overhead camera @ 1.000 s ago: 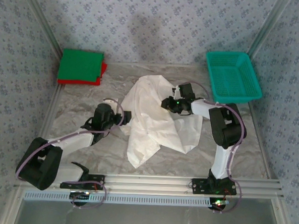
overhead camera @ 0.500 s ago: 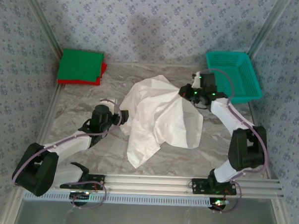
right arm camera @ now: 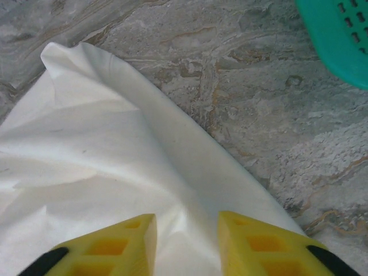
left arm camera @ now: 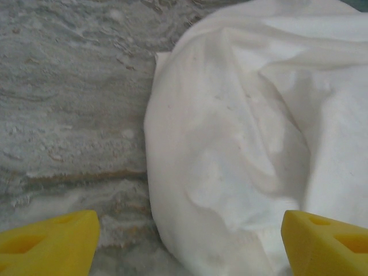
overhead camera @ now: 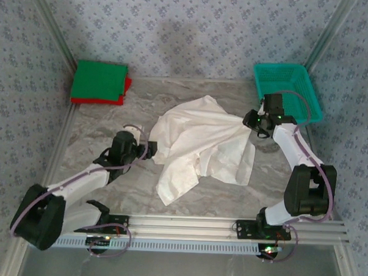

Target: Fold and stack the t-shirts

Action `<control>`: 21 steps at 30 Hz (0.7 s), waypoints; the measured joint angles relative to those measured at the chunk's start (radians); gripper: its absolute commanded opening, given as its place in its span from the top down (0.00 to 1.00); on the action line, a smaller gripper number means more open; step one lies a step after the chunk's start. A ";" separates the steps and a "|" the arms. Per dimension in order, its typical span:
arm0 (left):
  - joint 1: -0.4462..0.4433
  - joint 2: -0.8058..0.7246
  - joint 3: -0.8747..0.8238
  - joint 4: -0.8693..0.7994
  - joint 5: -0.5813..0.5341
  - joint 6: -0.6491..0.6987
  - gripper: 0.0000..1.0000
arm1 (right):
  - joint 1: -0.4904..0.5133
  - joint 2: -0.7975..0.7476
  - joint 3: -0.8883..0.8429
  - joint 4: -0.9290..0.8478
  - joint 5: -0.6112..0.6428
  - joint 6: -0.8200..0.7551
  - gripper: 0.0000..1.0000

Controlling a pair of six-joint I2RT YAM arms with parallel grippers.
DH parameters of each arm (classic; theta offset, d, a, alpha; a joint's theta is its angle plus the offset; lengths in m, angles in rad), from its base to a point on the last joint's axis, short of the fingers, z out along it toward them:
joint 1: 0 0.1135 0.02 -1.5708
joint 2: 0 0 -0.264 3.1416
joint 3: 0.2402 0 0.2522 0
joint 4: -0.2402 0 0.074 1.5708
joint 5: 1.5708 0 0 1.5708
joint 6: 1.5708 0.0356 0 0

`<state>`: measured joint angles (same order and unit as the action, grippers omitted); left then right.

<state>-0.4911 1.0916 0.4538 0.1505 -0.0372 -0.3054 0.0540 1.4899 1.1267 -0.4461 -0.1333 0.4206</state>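
The off-white t-shirt (overhead camera: 199,145) lay spread wider than half a second before, its corner drawn out to the right gripper (right arm camera: 187,221), whose fingers were just starting to part. The left gripper (left arm camera: 190,219) stayed wide open with the shirt just ahead of it. The marbled grey table (overhead camera: 92,134) stood between floral walls (overhead camera: 195,28); the teal basket (overhead camera: 288,93) sat just beyond the right gripper, and the green t-shirt (overhead camera: 100,79) lay on the red t-shirt (overhead camera: 94,101) far past the left

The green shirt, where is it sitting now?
In the overhead view, the green t-shirt lies folded at the far left corner of the table, on top of the red t-shirt, apart from the white t-shirt in the middle.
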 measured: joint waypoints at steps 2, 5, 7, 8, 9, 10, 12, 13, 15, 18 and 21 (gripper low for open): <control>-0.038 -0.081 0.005 -0.085 0.015 -0.016 0.16 | 0.012 -0.004 0.000 0.000 0.012 -0.013 0.56; -0.118 -0.205 0.012 -0.202 0.043 -0.089 0.17 | 0.040 -0.050 -0.019 0.006 0.023 -0.026 0.53; -0.176 -0.256 0.013 -0.265 0.058 -0.156 0.17 | 0.057 -0.118 -0.060 0.021 0.030 -0.029 0.52; -0.219 -0.270 0.013 -0.298 0.071 -0.203 0.17 | 0.062 -0.159 -0.088 0.038 0.034 -0.029 0.51; -0.261 -0.273 0.013 -0.323 0.075 -0.242 0.17 | 0.064 -0.201 -0.119 0.054 0.042 -0.029 0.51; -0.304 -0.269 0.013 -0.344 0.076 -0.274 0.17 | 0.066 -0.231 -0.145 0.069 0.049 -0.029 0.51; -0.401 -0.247 0.012 -0.388 0.077 -0.334 0.18 | 0.071 -0.283 -0.203 0.100 0.069 -0.024 0.51; -0.433 -0.231 0.013 -0.403 0.085 -0.354 0.19 | 0.074 -0.299 -0.229 0.116 0.076 -0.022 0.51; -0.470 -0.179 0.011 -0.417 0.102 -0.391 0.19 | 0.089 -0.326 -0.285 0.139 0.090 -0.016 0.51; -0.494 -0.093 -0.012 -0.377 0.144 -0.423 0.25 | 0.109 -0.358 -0.359 0.157 0.093 0.008 0.51; -0.512 0.000 -0.040 -0.309 0.202 -0.430 0.27 | 0.134 -0.400 -0.428 0.169 0.094 0.036 0.50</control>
<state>-1.0035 1.0920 0.4137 -0.1589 0.1650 -0.7349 0.1875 1.0897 0.6987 -0.2771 -0.0395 0.4568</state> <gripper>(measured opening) 0.731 0.498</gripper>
